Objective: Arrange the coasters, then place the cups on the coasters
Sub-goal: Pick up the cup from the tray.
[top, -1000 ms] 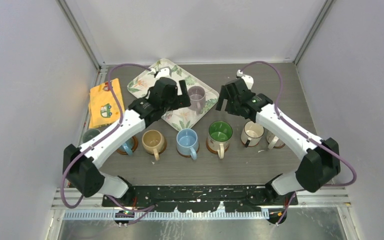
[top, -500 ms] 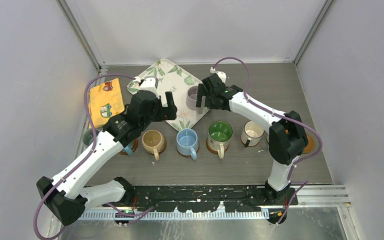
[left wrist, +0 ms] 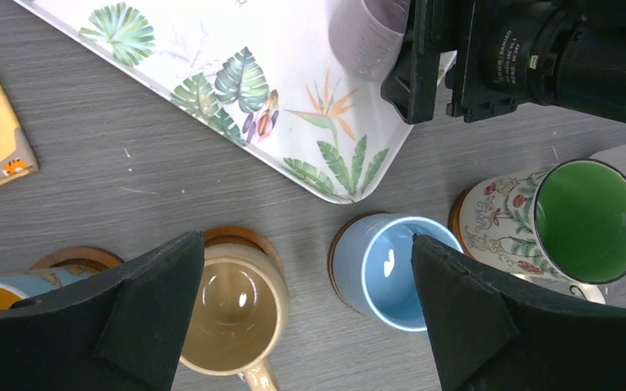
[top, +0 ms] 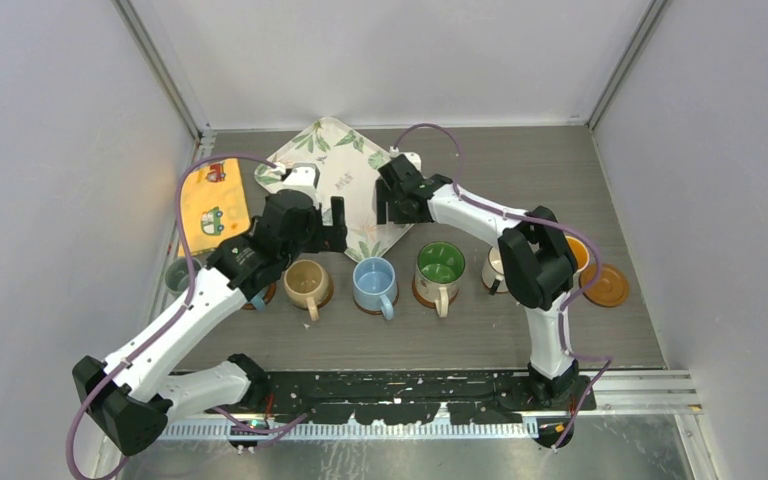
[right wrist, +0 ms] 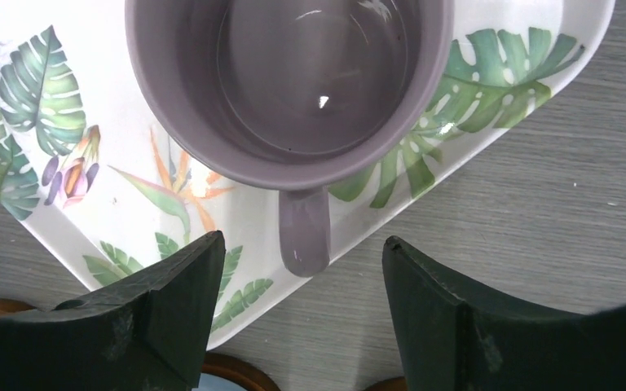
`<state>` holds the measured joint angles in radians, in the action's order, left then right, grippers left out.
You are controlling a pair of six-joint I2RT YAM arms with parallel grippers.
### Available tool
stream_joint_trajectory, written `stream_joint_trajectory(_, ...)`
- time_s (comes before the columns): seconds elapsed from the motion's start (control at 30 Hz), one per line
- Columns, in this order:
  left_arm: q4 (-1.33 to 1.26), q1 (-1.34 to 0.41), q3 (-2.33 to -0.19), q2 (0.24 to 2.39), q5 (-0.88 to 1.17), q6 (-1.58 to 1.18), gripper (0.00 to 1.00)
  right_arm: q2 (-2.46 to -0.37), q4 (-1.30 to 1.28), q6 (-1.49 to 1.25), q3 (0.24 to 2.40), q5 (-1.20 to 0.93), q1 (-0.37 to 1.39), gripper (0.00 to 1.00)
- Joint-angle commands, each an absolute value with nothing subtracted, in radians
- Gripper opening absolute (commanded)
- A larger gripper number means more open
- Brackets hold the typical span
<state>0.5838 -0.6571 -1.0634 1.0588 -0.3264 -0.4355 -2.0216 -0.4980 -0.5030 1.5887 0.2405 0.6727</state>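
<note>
The mauve cup [right wrist: 326, 73] stands on the leaf-patterned tray [right wrist: 41, 195]. My right gripper [right wrist: 301, 246] hangs open over it, a finger on each side of its handle [right wrist: 304, 236] without touching. From above, my right gripper [top: 392, 200] hides that cup. My left gripper [left wrist: 306, 244] is open and empty above the gap between the tan cup [left wrist: 232, 305] and the light blue cup [left wrist: 395, 273], both on brown coasters [left wrist: 240, 238]. The green-inside cup [top: 440, 265] and the cream cup [top: 500, 268] stand on in the same row. An empty coaster [top: 608, 285] lies far right.
The yellow cloth [top: 210, 205] lies at the left by the wall. A grey-green cup [top: 180, 272] stands at the row's left end, beside another under my left arm [top: 200, 300]. My right arm's elbow [top: 535, 265] rises over the row's right end. Walls close in on three sides.
My right gripper has swung left from beside the tray to over the mauve cup, and its jaws have narrowed a little. My left gripper drew back from that cup toward the row.
</note>
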Motion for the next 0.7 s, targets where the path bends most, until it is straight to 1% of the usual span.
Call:
stream_joint_trajectory(0.0,0.561,-0.659,-1.052,1.028,-0.358,-0.401,1.0,-2.034,-0.425,-0.436,1.612,0.238,0.686,0.72)
stream_joint_trajectory(0.2,0.552,-0.658,-1.04,1.032,-0.367,-0.396,1.0,-2.078,-0.406,-0.407,1.624,0.261,0.691,0.6)
stream_joint_trajectory(0.4,0.545,-0.657,-1.029,1.037,-0.373,-0.393,1.0,-2.102,-0.386,-0.399,1.616,0.276,0.693,0.56)
stream_joint_trajectory(0.67,0.542,-0.655,-1.022,1.044,-0.379,-0.39,1.0,-2.112,-0.319,-0.367,1.592,0.317,0.698,0.46)
